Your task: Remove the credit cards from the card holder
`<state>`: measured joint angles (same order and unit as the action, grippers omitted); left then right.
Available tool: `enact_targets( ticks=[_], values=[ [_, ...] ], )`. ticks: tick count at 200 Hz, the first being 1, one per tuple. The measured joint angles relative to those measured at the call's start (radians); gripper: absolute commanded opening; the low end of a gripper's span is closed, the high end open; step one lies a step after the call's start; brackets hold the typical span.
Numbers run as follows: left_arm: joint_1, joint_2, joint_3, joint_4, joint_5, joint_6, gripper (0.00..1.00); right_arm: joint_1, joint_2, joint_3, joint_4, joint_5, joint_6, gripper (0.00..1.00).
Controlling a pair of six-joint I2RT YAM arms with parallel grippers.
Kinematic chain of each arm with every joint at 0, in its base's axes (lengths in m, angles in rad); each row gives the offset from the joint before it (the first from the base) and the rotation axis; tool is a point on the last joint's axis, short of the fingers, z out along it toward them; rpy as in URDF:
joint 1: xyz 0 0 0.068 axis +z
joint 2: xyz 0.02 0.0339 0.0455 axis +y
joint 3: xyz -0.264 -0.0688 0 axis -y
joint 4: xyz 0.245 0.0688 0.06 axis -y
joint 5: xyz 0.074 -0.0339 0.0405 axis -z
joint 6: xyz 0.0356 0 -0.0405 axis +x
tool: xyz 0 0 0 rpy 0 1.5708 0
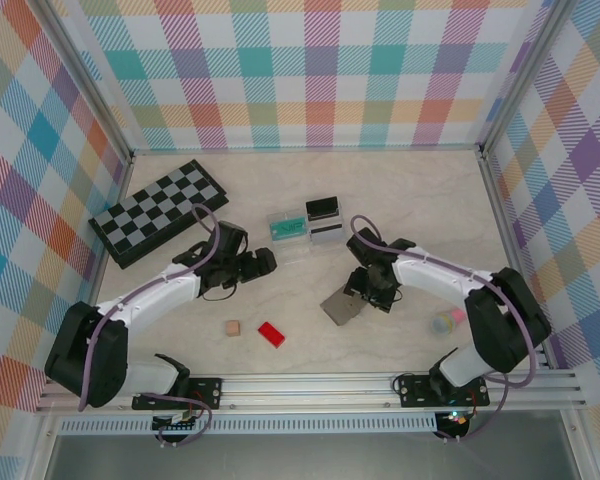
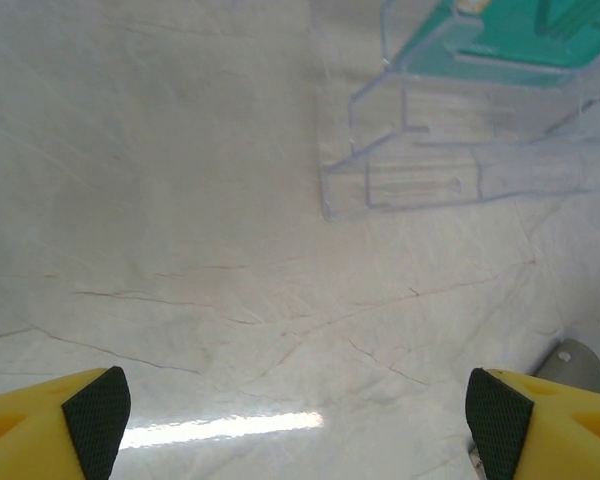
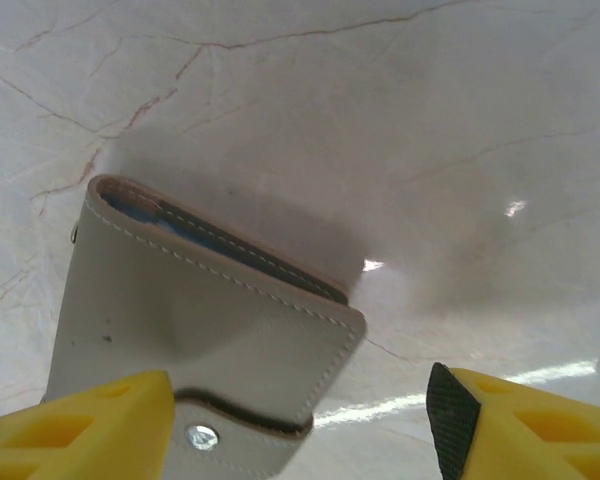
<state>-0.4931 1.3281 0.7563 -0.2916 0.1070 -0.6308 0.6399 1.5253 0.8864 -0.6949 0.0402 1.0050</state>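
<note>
The grey card holder (image 1: 342, 307) lies folded shut on the table, its snap tab toward me and a blue inner edge showing (image 3: 200, 320). My right gripper (image 1: 366, 293) hovers over it, open (image 3: 300, 420). The holder's near corner reaches between the fingers beside the left one, and the right finger stands clear of it. Three credit cards lie further back: a clear-teal one (image 1: 288, 227), a black one (image 1: 322, 208) and a silver-grey one (image 1: 325, 233). My left gripper (image 1: 263, 263) is wide open over bare table (image 2: 300, 415), with the clear-teal card (image 2: 490, 40) ahead of it.
A folded chessboard (image 1: 158, 210) lies at the back left. A red block (image 1: 271, 333) and a small tan cube (image 1: 232, 328) sit near the front edge. A pastel object (image 1: 446, 322) rests beside the right arm. Checked walls enclose three sides.
</note>
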Motion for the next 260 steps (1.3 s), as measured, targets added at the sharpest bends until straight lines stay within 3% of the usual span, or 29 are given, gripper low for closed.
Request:
enact_targets(
  ticks=[69, 126, 187, 260],
  values=[
    [-0.019, 0.059, 0.0, 0.043, 0.068, -0.012, 0.76, 0.0, 0.141, 0.123, 0.042, -0.043, -0.125, 0.61],
    [-0.058, 0.074, 0.0, 0.067, 0.133, -0.053, 0.65, 0.0, 0.232, 0.178, 0.132, -0.209, -0.281, 0.56],
    [-0.124, 0.124, -0.009, 0.14, 0.25, -0.165, 0.51, 0.0, 0.154, 0.178, 0.095, -0.161, -0.322, 0.57],
    [-0.175, 0.241, -0.01, 0.249, 0.352, -0.234, 0.48, -0.002, 0.126, 0.1, 0.094, -0.248, -0.333, 0.41]
  ],
)
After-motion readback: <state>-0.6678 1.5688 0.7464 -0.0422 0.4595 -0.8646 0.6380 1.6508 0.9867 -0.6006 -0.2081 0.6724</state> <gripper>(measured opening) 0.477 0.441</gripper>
